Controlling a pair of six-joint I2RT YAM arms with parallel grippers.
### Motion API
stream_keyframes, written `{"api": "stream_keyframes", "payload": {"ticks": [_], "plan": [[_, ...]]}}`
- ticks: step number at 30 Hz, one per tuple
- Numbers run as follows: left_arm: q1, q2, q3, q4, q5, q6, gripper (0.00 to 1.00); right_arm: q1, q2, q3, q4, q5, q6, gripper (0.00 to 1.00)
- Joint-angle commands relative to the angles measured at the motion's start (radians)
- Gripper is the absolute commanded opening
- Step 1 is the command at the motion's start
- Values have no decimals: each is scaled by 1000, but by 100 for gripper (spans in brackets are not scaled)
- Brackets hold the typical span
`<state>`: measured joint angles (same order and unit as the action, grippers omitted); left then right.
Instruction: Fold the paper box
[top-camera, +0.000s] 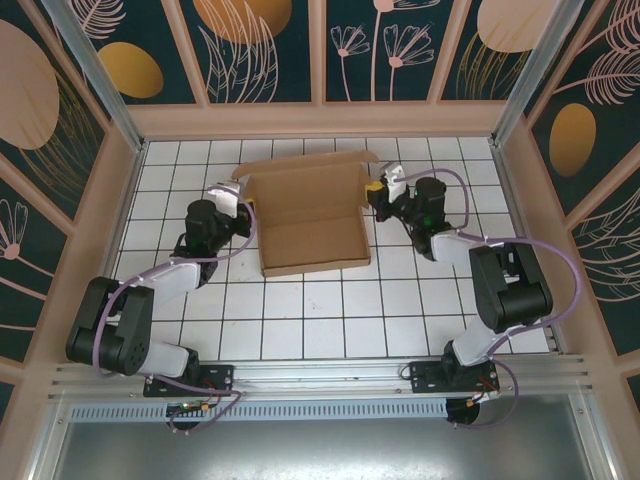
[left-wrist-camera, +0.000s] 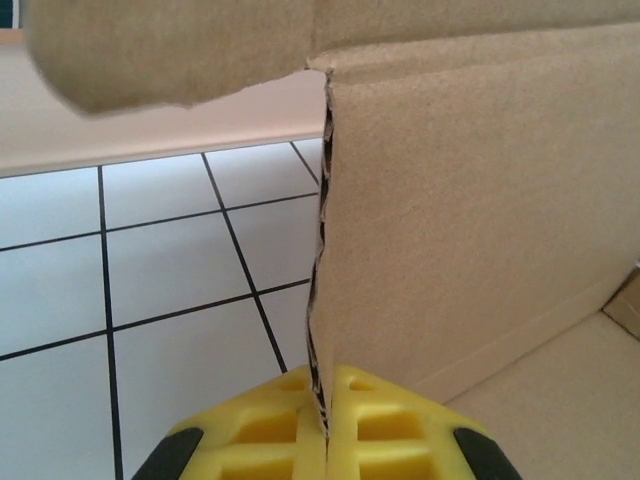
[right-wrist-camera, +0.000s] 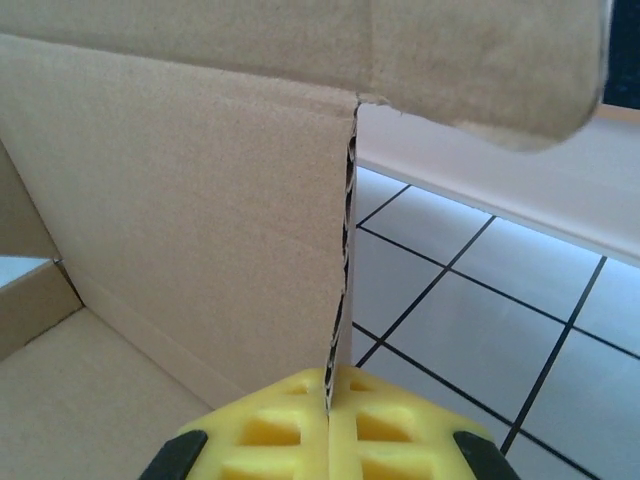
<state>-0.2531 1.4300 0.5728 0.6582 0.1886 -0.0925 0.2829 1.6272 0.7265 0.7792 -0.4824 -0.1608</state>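
paper box (top-camera: 310, 225) walls clamped, left pincer (left-wrist-camera: 326, 435) one side; right pincer (right-wrist-camera: 330, 425) the other

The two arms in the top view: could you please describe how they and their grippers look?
Both the left arm and right arm have chunky black joint housings joined by silvery-white links, with a lilac cable looping along each. The left gripper and right gripper have white bodies; the wrist views show yellow fingertips with recessed pockets.
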Motion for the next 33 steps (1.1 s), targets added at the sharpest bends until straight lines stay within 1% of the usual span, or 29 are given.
{"api": "stream_keyframes", "payload": {"ticks": [1, 3, 6, 10, 13, 16, 20, 25, 30, 31, 33], "plan": [[-17, 17, 18, 117, 45, -85, 6, 70, -26, -81, 247, 59, 137, 0], [-24, 25, 12, 136, 36, -110, 6, 101, -19, -70, 245, 112, 181, 0], [-45, 41, 9, 147, 8, -140, 6, 173, 5, -10, 146, 243, 178, 0], [-73, 56, -4, 174, -28, -162, 7, 246, 33, 0, 213, 408, 256, 0], [-78, 64, -11, 187, -40, -177, 7, 298, 51, 10, 249, 523, 265, 0], [-82, 68, -15, 195, -47, -185, 7, 318, 75, 15, 275, 585, 295, 0], [-89, 65, -43, 222, -59, -197, 7, 320, 92, -25, 332, 596, 340, 0], [-108, 74, -129, 320, -91, -243, 7, 323, 119, -82, 398, 576, 388, 0], [-141, 91, -156, 356, -104, -298, 5, 341, 130, -132, 451, 574, 392, 0], [-148, 90, -160, 364, -110, -312, 6, 346, 131, -140, 453, 574, 392, 0], [-156, 87, -167, 371, -120, -336, 11, 355, 130, -151, 458, 577, 389, 0]]}}
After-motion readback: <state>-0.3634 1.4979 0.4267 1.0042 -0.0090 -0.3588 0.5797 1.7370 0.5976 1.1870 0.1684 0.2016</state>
